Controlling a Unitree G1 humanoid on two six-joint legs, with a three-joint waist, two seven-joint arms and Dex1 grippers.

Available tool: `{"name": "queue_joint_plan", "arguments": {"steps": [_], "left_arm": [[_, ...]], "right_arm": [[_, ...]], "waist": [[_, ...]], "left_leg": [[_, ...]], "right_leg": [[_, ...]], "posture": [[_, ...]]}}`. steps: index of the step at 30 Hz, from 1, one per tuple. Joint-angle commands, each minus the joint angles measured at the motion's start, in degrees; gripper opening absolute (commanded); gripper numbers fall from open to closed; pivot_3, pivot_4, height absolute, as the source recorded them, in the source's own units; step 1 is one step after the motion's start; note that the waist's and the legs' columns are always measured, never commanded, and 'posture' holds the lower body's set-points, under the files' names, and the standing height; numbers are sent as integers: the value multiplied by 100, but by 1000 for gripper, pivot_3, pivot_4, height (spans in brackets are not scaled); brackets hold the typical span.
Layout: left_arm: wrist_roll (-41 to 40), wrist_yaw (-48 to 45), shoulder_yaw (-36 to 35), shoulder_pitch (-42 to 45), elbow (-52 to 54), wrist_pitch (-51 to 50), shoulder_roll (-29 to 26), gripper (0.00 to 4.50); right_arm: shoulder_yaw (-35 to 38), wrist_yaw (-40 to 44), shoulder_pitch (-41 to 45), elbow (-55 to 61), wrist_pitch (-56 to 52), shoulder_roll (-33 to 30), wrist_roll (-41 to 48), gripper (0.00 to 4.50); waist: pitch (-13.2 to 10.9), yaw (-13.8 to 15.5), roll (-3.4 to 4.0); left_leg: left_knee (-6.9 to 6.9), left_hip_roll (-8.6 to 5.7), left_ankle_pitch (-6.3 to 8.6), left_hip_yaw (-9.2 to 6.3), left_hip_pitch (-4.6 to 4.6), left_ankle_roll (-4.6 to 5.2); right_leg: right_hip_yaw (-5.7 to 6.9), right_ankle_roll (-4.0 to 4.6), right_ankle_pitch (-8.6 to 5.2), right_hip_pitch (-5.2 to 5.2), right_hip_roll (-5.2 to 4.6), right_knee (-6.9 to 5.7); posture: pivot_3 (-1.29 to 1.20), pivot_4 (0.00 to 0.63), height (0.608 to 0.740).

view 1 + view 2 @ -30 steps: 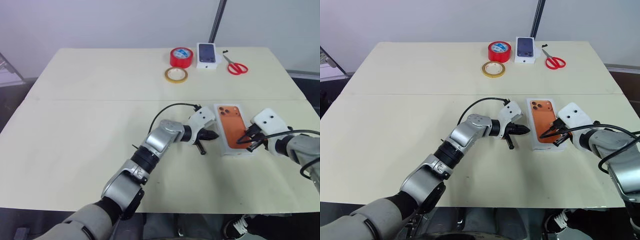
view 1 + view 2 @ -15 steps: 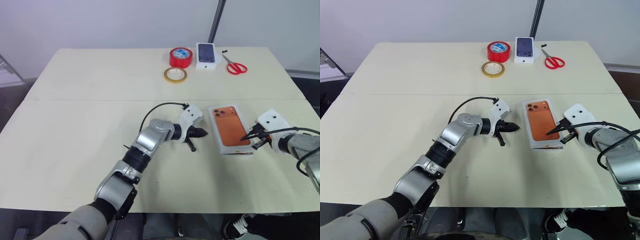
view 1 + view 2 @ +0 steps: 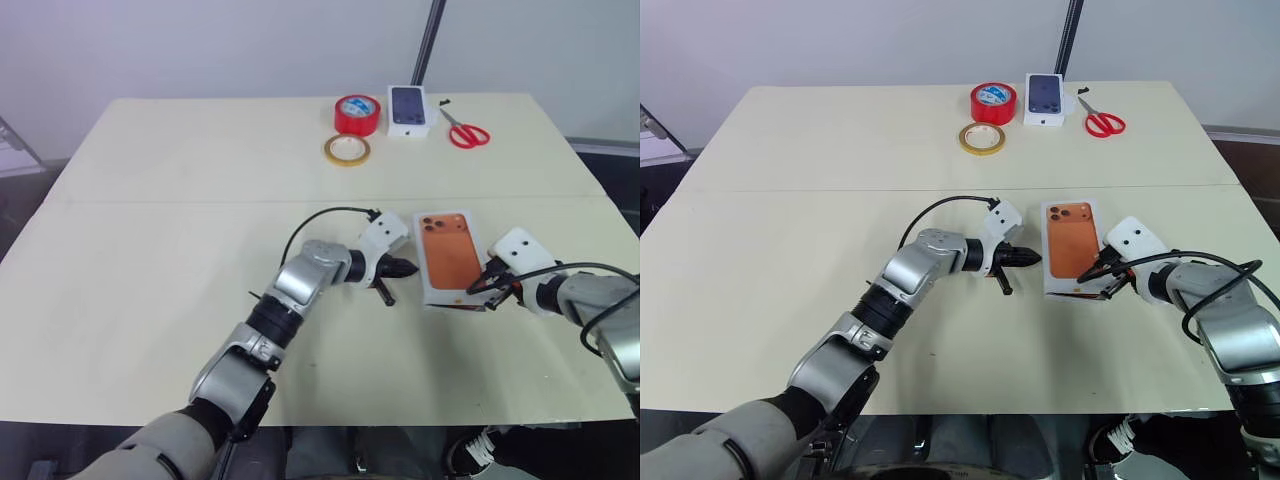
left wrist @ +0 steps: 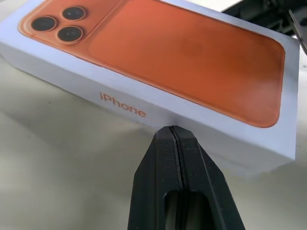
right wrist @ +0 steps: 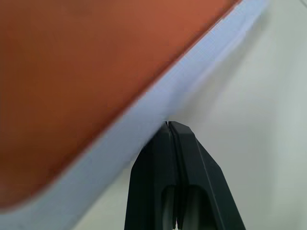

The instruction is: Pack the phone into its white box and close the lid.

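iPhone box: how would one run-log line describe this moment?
iPhone box: lid on | left gripper: shut, beside it | right gripper: shut, opposite side

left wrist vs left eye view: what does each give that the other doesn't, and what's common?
Left wrist view adds: the "iPhone" lettering on the white box's side wall, and the three camera rings printed on its orange top.

Left eye view adds: the right hand, shut, at the box's opposite side; the red tape roll, tan tape ring, dark-phone box and red scissors at the table's far edge.

Both: the lidded white box and the left hand, shut, tip at its long side.
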State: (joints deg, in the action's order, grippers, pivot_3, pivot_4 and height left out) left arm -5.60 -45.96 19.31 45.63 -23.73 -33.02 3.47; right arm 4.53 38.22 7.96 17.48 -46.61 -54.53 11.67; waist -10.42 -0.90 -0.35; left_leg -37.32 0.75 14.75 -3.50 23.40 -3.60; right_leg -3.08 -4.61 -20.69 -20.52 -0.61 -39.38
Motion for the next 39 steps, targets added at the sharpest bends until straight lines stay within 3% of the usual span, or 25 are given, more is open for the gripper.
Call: {"name": "queue_joint_plan", "arguments": {"steps": [1, 12, 26, 39], "left_arm": [[-135, -134, 32, -59, 476, -101, -62, 0], [-156, -273, 33, -159, 826, -197, -395, 0], [-221, -137, -54, -49, 692, -192, -294, 0], [-252, -284, 163, -69, 702, -151, -178, 0]], "right_arm": [[157, 57, -44, 617, -111, 93, 197, 31], [755, -25, -212, 714, -558, -229, 60, 31], [411, -49, -30, 1197, -859, -11, 229, 31], [588, 13, -195, 1541, -1035, -53, 386, 31]], "waist": [[0, 12, 0], [0, 31, 1], [0, 29, 1], [1, 31, 1]], "left_leg": [[-1, 0, 0, 0, 0, 0], [-4, -4, 0, 0, 2, 0], [-5, -4, 0, -1, 2, 0], [-4, -3, 0, -1, 2, 0]], "right_leg": [[0, 0, 0, 0, 0, 0], [0, 0, 0, 1, -4, 0], [0, 0, 0, 1, -3, 0], [1, 0, 0, 2, -3, 0]], "posture": [[0, 150, 740], [0, 150, 740], [0, 150, 740], [0, 150, 740]]}}
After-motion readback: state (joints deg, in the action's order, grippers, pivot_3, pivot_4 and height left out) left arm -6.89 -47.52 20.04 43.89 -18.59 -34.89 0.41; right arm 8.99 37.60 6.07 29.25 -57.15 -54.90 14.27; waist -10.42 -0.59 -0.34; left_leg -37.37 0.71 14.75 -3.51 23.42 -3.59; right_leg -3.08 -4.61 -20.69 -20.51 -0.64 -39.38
